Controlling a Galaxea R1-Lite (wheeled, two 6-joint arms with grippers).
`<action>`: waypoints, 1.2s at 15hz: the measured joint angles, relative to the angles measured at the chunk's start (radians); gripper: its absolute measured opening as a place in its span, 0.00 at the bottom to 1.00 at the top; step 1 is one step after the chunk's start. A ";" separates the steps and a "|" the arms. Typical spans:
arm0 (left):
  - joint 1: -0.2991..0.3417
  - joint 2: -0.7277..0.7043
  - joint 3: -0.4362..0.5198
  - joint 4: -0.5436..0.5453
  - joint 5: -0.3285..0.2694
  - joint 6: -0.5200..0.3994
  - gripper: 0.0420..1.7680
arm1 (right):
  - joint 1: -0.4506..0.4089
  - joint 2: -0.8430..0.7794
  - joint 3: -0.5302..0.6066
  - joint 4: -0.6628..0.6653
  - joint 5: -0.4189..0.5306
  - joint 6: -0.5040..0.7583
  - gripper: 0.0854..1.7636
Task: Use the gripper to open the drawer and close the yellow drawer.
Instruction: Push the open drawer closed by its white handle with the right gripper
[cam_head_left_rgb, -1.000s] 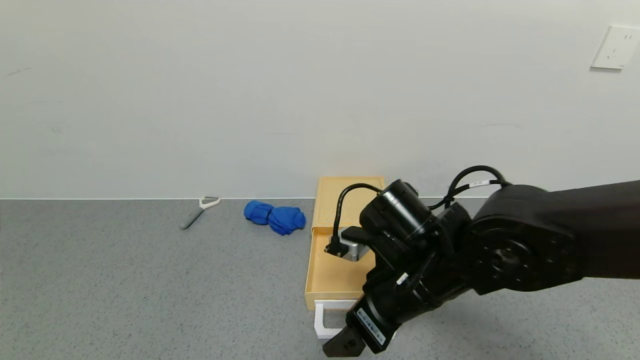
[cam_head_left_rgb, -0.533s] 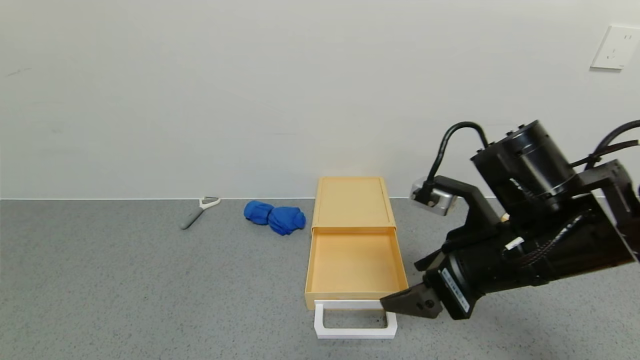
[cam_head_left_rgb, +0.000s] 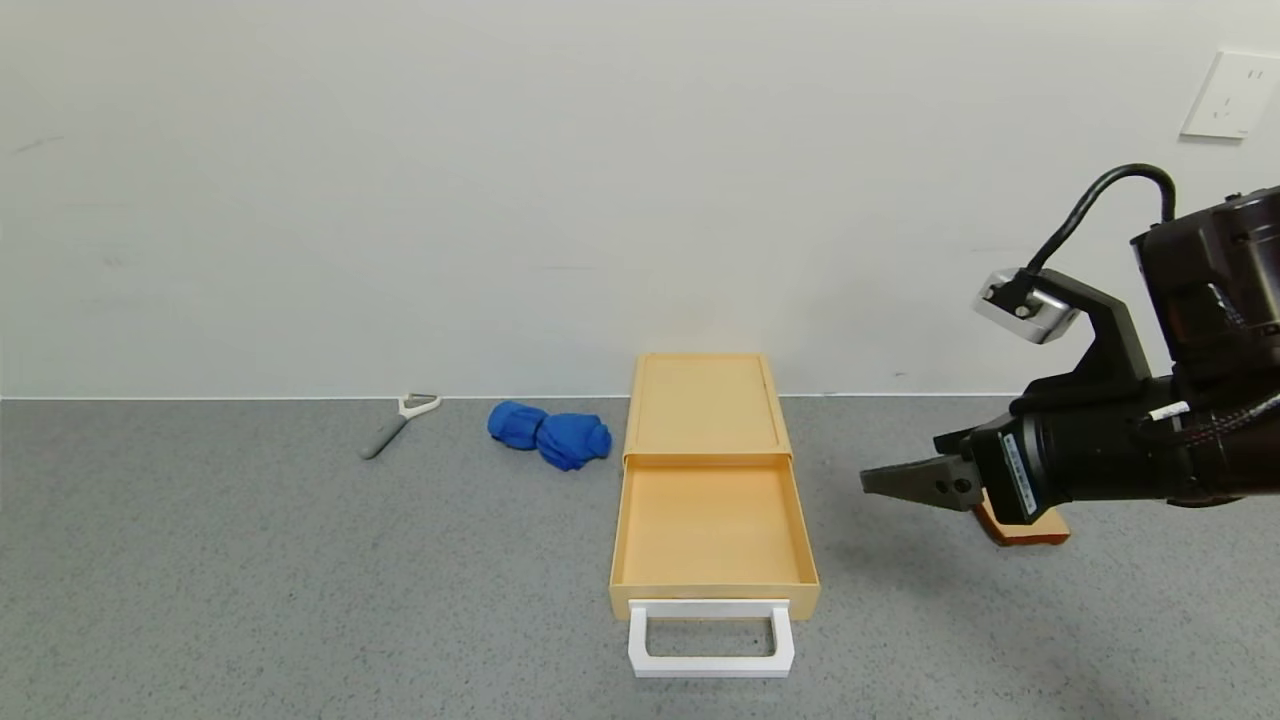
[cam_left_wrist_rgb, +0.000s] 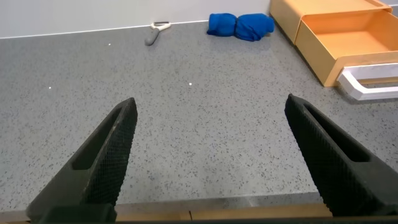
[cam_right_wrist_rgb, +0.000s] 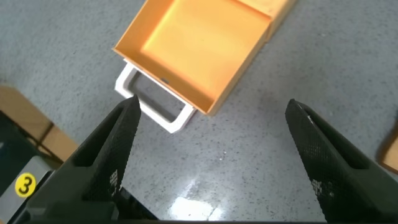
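Note:
The pale yellow-orange drawer box (cam_head_left_rgb: 705, 405) lies on the grey table against the wall. Its tray (cam_head_left_rgb: 708, 525) is slid out towards me and is empty, with the white loop handle (cam_head_left_rgb: 711, 638) at its front. My right gripper (cam_head_left_rgb: 905, 482) is open and empty, raised above the table to the right of the tray, clear of it. In the right wrist view the tray (cam_right_wrist_rgb: 196, 46) and handle (cam_right_wrist_rgb: 155, 106) lie beyond the spread fingertips (cam_right_wrist_rgb: 115, 146). My left gripper (cam_left_wrist_rgb: 211, 143) is open and empty over the table's near edge; it sees the drawer (cam_left_wrist_rgb: 348, 34) far off.
A blue cloth bundle (cam_head_left_rgb: 550, 433) lies left of the drawer box and a grey-and-white peeler (cam_head_left_rgb: 398, 421) farther left, both near the wall. A tan toast slice (cam_head_left_rgb: 1025, 530) lies on the table under my right gripper. A wall socket (cam_head_left_rgb: 1230, 95) is at upper right.
My right gripper has left the white handle, risen and swung to the right, away from the drawer. The tray stays pulled out. The toast slice has come into view.

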 joint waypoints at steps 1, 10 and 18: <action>0.000 0.000 0.000 0.000 0.000 0.000 0.97 | -0.020 0.005 0.008 -0.009 0.000 0.004 0.97; 0.000 0.000 0.000 0.000 0.000 0.000 0.97 | -0.089 0.048 0.013 -0.014 0.001 0.021 0.97; 0.000 0.000 0.000 0.000 0.000 0.000 0.97 | -0.084 0.043 0.016 -0.007 0.006 0.025 0.97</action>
